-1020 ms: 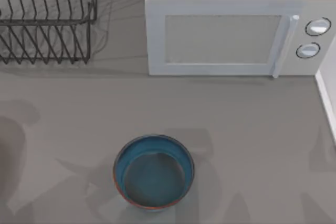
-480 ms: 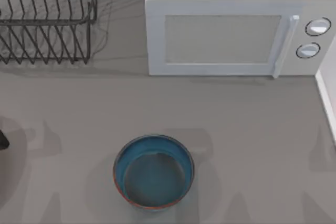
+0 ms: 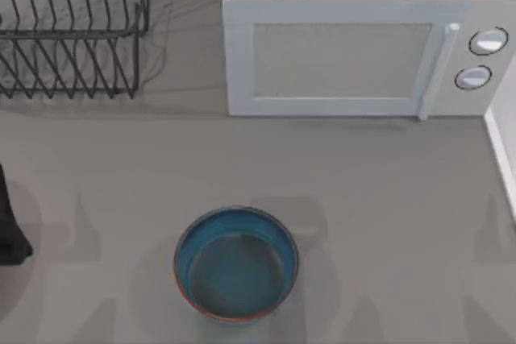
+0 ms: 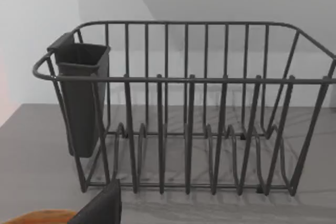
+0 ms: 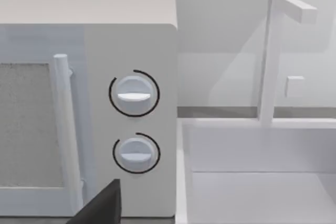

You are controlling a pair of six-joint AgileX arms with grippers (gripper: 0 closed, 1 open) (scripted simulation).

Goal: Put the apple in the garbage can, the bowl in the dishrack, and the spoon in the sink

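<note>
The blue-teal bowl (image 3: 236, 263) with its orange-brown rim stands upright near the front middle of the table, nothing inside it. The black wire dishrack (image 3: 72, 38) sits at the back left, and the left wrist view faces its slanted dividers (image 4: 189, 129). A dark part of my left gripper (image 3: 10, 231) pokes in at the table's left edge, well left of the bowl, and also shows in the left wrist view (image 4: 102, 205). The white sink (image 5: 252, 182) lies right of the microwave, with my right gripper (image 5: 100, 205) at that view's lower edge. The spoon and garbage can are out of view.
A white microwave (image 3: 363, 54) fills the back right, its two knobs (image 5: 134, 95) close to the sink's tall faucet (image 5: 270, 56). A black utensil cup (image 4: 81, 98) hangs on one end of the dishrack. An orange-brown shape (image 4: 39, 216) sits beside my left gripper.
A dark part of my left arm has come into the top view at the left edge and moved further in. The shadows on the table shifted. The bowl stayed put.
</note>
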